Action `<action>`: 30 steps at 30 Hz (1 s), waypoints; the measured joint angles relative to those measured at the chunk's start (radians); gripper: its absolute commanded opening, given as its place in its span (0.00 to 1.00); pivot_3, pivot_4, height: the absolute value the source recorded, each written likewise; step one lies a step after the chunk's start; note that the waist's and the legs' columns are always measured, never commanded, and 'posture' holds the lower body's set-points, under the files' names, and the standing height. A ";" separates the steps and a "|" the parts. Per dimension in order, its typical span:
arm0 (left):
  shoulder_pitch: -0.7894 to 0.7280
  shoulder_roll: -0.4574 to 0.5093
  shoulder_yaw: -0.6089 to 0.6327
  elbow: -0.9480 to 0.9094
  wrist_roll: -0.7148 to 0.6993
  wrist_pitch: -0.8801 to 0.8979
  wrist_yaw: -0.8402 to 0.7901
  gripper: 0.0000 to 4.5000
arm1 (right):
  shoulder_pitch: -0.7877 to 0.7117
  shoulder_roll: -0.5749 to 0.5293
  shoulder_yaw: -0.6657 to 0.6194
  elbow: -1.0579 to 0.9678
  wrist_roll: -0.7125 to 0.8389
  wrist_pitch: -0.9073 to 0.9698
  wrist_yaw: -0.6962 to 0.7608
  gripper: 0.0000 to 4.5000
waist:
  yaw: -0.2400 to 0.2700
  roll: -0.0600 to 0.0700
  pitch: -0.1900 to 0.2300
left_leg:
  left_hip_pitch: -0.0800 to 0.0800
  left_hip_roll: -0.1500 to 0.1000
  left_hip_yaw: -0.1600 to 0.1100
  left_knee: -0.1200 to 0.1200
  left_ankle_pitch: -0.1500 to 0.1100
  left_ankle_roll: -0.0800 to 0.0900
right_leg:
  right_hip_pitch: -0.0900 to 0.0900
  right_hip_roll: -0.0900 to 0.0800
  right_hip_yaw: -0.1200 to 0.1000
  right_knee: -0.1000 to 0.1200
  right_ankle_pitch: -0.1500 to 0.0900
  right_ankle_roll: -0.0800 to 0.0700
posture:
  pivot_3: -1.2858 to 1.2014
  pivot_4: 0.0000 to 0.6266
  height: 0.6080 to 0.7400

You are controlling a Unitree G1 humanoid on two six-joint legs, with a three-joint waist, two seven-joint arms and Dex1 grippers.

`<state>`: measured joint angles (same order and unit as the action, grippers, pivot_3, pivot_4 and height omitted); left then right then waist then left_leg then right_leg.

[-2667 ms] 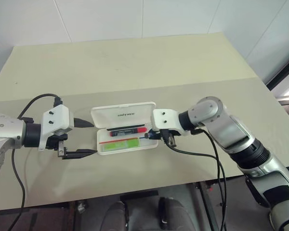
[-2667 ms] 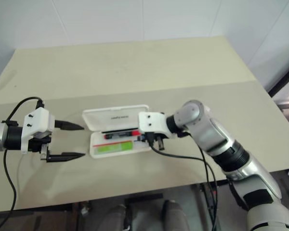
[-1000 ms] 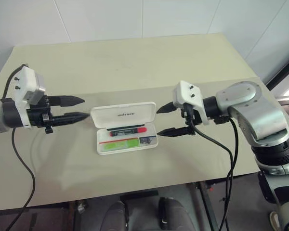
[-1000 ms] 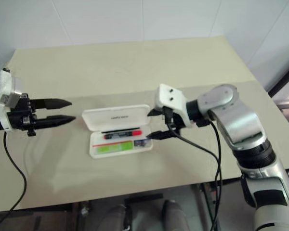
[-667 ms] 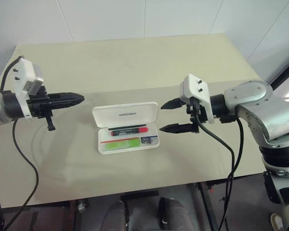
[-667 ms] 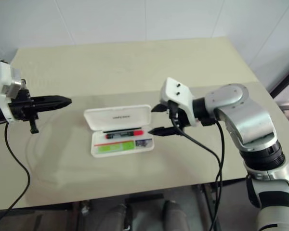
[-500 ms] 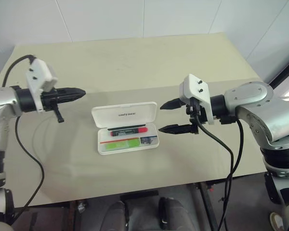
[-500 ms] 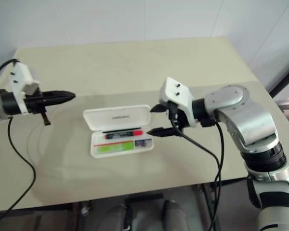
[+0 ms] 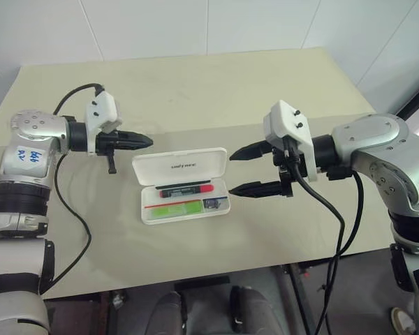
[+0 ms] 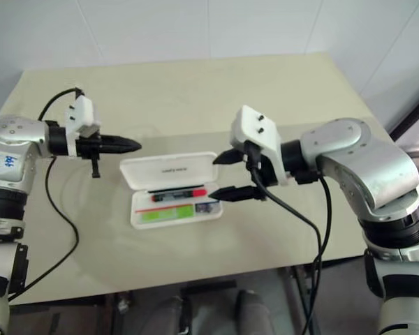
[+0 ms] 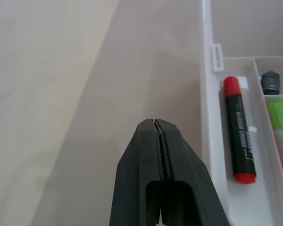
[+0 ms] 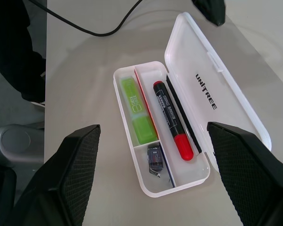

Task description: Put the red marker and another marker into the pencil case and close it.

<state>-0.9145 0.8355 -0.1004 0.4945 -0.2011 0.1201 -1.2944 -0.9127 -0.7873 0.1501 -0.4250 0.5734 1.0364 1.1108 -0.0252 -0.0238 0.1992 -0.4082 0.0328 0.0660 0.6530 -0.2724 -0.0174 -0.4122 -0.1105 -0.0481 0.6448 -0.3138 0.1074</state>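
Open pencil case (image 9: 185, 185) lies mid-table (image 9: 195, 91) with bare tabletop all around; left gripper (image 9: 145, 142) hovers beside its raised lid's corner, right gripper (image 9: 241, 169) beside its other end

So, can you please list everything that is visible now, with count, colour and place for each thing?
pencil case: one, white, open on the table, lid raised beside the tray
red marker: one, black barrel with red cap, lying in the tray next to the lid
green marker: one, light green, lying in the tray's other long compartment
small dark object: one, dark, in the small end compartment; too small to identify
table: one, beige, under the case
left claw: one, black, shut, in the air off the lid's left corner
right claw: one, black, open, in the air at the case's right end
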 measured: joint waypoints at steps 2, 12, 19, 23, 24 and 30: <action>-0.011 -0.004 -0.018 0.020 0.019 -0.026 -0.029 0.01 | 0.000 -0.008 -0.005 -0.007 0.016 0.013 -0.009 0.85 | 0.001 0.000 0.000 | 0.000 0.000 0.000 0.001 0.000 0.000 | 0.000 0.000 0.000 0.000 0.000 0.000 | 0.52 0.24 1.00; -0.063 -0.038 -0.027 0.072 0.064 -0.087 -0.064 0.01 | 0.000 -0.029 -0.005 -0.016 0.054 0.020 -0.036 0.85 | 0.002 0.000 0.000 | -0.001 0.000 0.000 0.001 0.000 0.001 | 0.000 0.000 0.000 0.000 0.000 0.000 | 0.52 0.24 1.00; -0.043 -0.076 -0.039 -0.005 0.062 -0.072 -0.109 0.01 | -0.001 -0.043 -0.005 -0.017 0.075 0.029 -0.043 0.85 | 0.001 0.000 0.000 | -0.001 0.000 0.000 0.002 0.000 0.001 | 0.000 -0.001 0.000 0.000 0.000 0.000 | 0.52 0.24 1.00; -0.006 -0.110 -0.067 -0.075 0.059 -0.043 -0.130 0.01 | -0.006 -0.048 -0.005 -0.017 0.089 0.037 -0.044 0.85 | 0.003 0.000 0.000 | -0.001 0.000 -0.001 0.003 0.000 0.001 | 0.000 0.000 0.000 0.001 0.000 0.000 | 0.52 0.24 1.00; 0.002 -0.112 -0.068 -0.093 0.059 -0.036 -0.135 0.01 | -0.009 -0.050 -0.005 -0.017 0.095 0.041 -0.046 0.85 | 0.003 0.000 0.000 | -0.001 0.000 -0.001 0.003 0.000 0.001 | 0.000 0.000 0.000 0.001 0.000 0.000 | 0.52 0.24 1.00; 0.041 -0.130 -0.085 -0.154 0.061 -0.023 -0.141 0.01 | -0.024 -0.055 -0.007 -0.021 0.130 0.064 -0.060 0.85 | 0.003 0.000 0.000 | -0.001 0.000 -0.001 0.003 0.000 0.001 | 0.000 -0.001 0.000 0.001 0.000 0.000 | 0.52 0.24 1.00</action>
<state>-0.8731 0.7058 -0.1851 0.3410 -0.1402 0.0975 -1.4351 -0.9372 -0.8420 0.1430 -0.4463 0.7029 1.1003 1.0511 -0.0219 -0.0238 0.1992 -0.4093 0.0328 0.0651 0.6562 -0.2729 -0.0166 -0.4119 -0.1110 -0.0482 0.6454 -0.3136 0.1079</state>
